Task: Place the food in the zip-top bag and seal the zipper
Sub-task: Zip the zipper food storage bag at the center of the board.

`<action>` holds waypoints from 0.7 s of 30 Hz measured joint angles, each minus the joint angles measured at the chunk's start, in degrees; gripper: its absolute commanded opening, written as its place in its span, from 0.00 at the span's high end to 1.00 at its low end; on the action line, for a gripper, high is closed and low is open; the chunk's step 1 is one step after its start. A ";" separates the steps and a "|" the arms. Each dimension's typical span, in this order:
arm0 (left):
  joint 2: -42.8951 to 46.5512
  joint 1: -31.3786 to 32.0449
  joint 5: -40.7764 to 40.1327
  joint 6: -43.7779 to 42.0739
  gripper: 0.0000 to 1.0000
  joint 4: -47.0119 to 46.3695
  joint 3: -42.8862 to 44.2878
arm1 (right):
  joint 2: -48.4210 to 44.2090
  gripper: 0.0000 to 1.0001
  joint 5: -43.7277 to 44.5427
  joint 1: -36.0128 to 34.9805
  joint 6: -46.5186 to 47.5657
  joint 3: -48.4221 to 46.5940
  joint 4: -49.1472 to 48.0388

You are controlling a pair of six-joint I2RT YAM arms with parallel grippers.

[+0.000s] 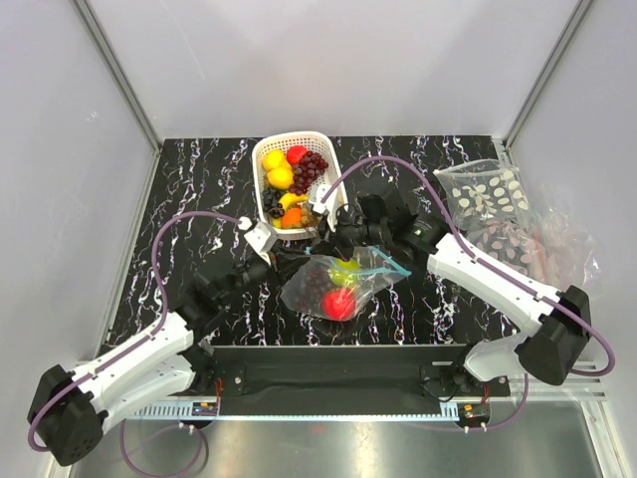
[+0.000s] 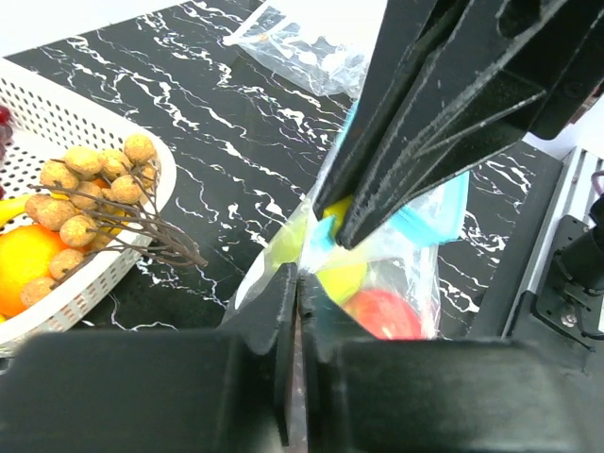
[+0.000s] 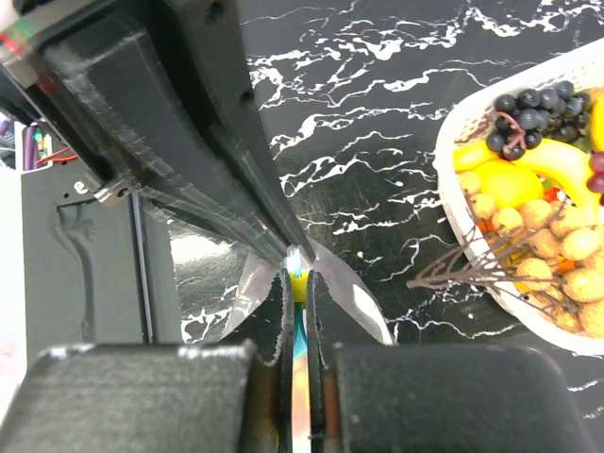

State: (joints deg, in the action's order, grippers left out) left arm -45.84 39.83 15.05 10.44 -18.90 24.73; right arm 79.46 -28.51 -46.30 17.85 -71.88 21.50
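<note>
Your right gripper pinched the zipper, and your left gripper was opening slightly at the rim beside it. The zip-top bag lay between both arms, red apple inside. Uneven pulling could have slipped the thin film free, leaving the seal gaping.

You're looking at a black counter veined with white marbling, boxed in by plain white walls at the back and on both sides. Silvery metal posts run up the two back corners where the panels meet. Along the near edge, a brushed metal ledge catches a soft glare. The light is even and the shadows are faint.
</note>
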 measured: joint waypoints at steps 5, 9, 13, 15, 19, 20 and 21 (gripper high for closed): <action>-1.14 -0.42 1.55 0.11 0.55 -0.04 0.13 | -0.76 1.00 0.42 0.63 -1.03 0.52 -0.59; -1.01 -0.42 3.06 0.46 0.49 -0.35 0.13 | -0.83 1.00 -0.07 0.74 -1.42 0.50 -0.68; -0.28 -0.42 4.39 0.66 0.50 -1.36 0.20 | -0.83 1.00 -1.27 0.76 -1.62 0.15 -0.68; -0.24 -0.42 4.98 1.03 0.57 -2.03 0.39 | -0.83 1.00 -1.79 0.76 -1.66 0.15 -0.68; -0.28 -0.42 6.25 1.73 0.70 -3.06 0.44 | -1.09 1.00 -2.71 0.79 -1.88 0.15 -0.83; -0.35 -0.42 6.54 1.77 0.71 -3.34 0.50 | -1.20 1.00 -2.78 0.79 -1.99 0.15 -0.92; -0.46 -0.42 6.75 1.84 0.71 -3.50 0.66 | -1.36 1.00 -2.95 0.79 -2.05 0.15 -1.01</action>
State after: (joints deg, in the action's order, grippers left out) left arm -46.30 39.42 21.80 12.27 -22.39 25.39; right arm 78.11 -31.46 -45.52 15.79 -71.72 20.49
